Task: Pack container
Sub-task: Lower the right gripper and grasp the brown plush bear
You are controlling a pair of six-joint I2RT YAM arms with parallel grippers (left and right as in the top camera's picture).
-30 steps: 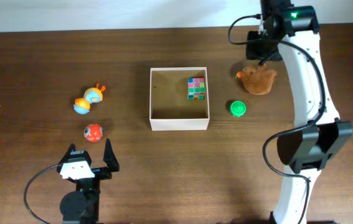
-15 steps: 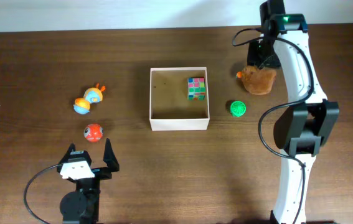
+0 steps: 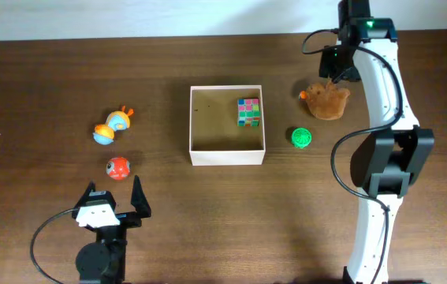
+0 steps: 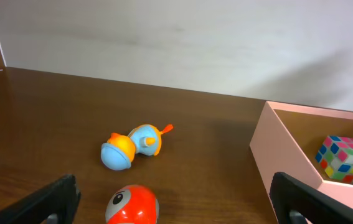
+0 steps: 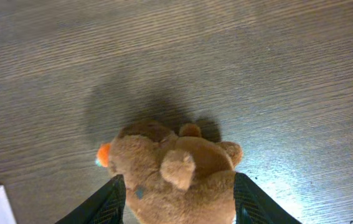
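Right of the container [image 3: 227, 156], the right gripper [image 5: 177, 194] is hovering above a brown plush toy [image 5: 164, 158], fingers apart. Left of the container, the left gripper [image 3: 113, 188] is resting with its fingers spread.

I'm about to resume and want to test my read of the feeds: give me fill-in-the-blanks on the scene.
The container holds one toy, a colourful ____.
The right gripper hovers above a brown ____.
The green ball lies on the container's ____-arm side.
The left gripper is ____ and empty.
Missing: puzzle cube; plush toy; right; open.
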